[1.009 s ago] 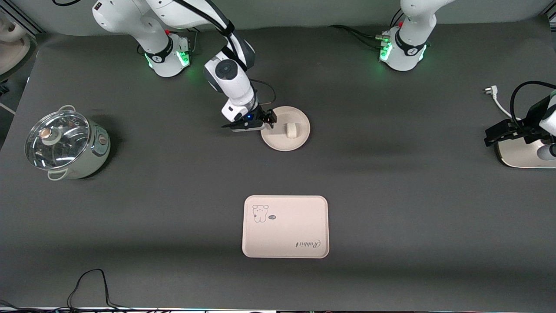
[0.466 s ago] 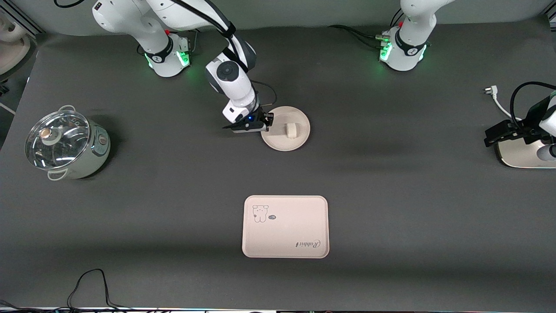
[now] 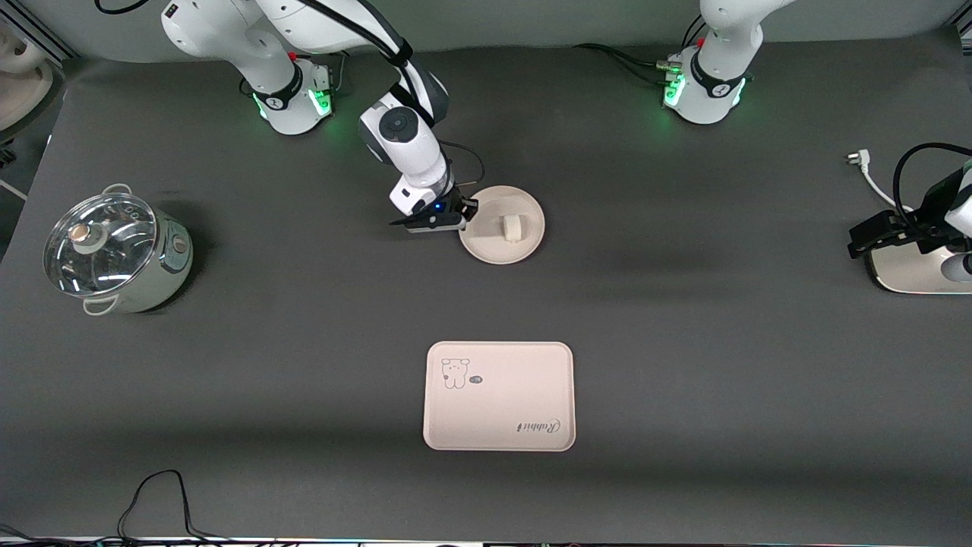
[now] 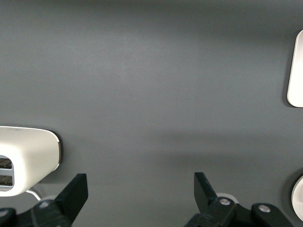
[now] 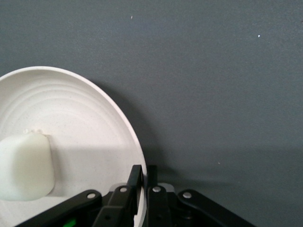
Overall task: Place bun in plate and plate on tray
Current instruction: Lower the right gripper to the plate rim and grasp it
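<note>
A: Since the plate (image 3: 502,225) has shifted slightly toward the left arm's end from the front, we judge the right gripper (image 3: 468,211) now pinches its rim, bun (image 3: 512,226) aboard. The tray (image 3: 499,396) lies nearer the camera.

B: The right wrist confirms fingers (image 5: 136,182) clamped across the rim. The left gripper (image 4: 141,189), by its wrist, waits spread, empty.
</note>
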Available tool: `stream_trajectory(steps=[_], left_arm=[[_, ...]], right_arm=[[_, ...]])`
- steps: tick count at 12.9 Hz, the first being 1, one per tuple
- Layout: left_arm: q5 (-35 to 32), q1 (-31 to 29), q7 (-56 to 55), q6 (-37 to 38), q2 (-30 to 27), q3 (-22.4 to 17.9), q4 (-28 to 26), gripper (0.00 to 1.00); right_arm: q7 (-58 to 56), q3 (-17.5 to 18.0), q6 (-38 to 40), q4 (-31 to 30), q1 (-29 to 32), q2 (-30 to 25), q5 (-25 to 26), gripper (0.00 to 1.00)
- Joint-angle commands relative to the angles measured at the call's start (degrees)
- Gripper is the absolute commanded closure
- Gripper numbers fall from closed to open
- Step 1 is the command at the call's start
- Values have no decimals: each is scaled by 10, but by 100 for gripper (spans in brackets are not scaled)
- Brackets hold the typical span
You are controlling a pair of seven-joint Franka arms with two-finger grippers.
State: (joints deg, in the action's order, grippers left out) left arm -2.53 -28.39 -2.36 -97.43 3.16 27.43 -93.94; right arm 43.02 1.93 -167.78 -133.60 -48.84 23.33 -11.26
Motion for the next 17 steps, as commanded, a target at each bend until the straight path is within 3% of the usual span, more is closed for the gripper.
stream_trajectory(steps=[1,6,13,15,17], left_arm=[[3,-1,10,-3,5,-1,9,0],[5,-2,10,-2,5,-1,9,0],[5,-1,10,-4,5,-1,9,0],[5,-1,10,-4,5,-1,9,0],[5,0,10,-4,5,-1,9,0]], right_arm=[[7,-2,-1,9,-3,3,-10,100],[2,-3,3,9,1,-21,-10,100],[-36,-4,95,8,18,-168,-13,100],[-87,-7,123,9,21,-194,-66,100],[-185,-23,127,13,21,-193,-158,100]])
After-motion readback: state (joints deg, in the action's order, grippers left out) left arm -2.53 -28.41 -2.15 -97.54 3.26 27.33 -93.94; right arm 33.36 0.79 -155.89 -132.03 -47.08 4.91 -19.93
